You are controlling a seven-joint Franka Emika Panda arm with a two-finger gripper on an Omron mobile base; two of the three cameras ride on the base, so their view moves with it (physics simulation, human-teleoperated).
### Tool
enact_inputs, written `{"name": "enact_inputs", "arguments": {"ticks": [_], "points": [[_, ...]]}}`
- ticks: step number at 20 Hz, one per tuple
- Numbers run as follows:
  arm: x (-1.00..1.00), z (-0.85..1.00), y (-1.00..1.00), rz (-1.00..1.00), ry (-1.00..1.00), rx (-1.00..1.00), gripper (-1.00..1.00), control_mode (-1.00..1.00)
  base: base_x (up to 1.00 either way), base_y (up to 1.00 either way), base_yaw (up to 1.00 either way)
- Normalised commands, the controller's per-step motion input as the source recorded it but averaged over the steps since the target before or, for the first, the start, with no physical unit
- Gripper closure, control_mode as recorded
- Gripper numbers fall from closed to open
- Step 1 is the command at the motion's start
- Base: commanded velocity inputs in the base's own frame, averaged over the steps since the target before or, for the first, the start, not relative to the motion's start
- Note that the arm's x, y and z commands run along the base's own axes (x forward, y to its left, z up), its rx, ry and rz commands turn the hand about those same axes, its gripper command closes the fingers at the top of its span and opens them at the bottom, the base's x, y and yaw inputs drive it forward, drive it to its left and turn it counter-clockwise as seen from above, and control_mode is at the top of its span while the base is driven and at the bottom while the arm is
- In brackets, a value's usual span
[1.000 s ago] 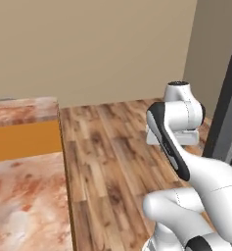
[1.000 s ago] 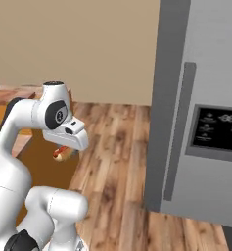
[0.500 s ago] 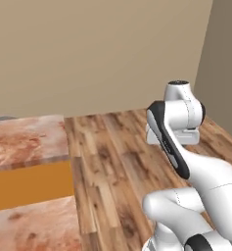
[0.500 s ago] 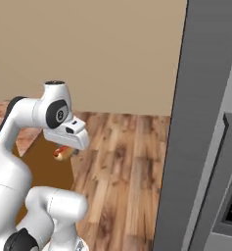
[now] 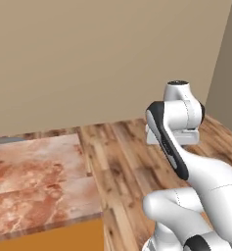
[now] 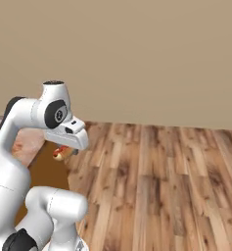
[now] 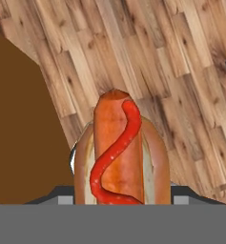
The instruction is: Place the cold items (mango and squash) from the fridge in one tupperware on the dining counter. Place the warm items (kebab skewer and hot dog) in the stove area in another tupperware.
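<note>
In the left base view the arm is folding up in front of a plain wall and wooden floor, with the dining counter point(image 5: 39, 181) lying at the lower left; the hand is pointing away, so a swing of the base could be carrying the load past the counter edge unnoticed. In the right base view the hot dog point(image 6: 60, 154) is peeking out under the white hand, hanging over the floor beside an orange-brown panel; if the hold is slackening while the base is driving, it is dropping to the boards, well apart from any tray. In the hand view the gripper point(image 7: 122, 198) is pinching the hot dog across its bun, the sausage pointing out along the fingers; the soft bun may be squashing or sliding forward, and the dark grey tray is nowhere here to catch it.
</note>
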Motion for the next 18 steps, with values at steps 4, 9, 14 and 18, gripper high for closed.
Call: {"name": "enact_inputs", "arguments": {"ticks": [4, 9, 14, 18], "points": [[0.0, 0.0, 0.0, 0.0, 0.0, 0.0, 1.0, 1.0, 1.0, -0.01, 0.0], [0.0, 0.0, 0.0, 0.0, 0.0, 0.0, 1.0, 1.0, 1.0, -0.01, 0.0], [0.0, 0.0, 0.0, 0.0, 0.0, 0.0, 1.0, 1.0, 1.0, -0.3, 0.11], [0.0, 0.0, 0.0, 0.0, 0.0, 0.0, 1.0, 1.0, 1.0, -0.45, 0.24]]}}
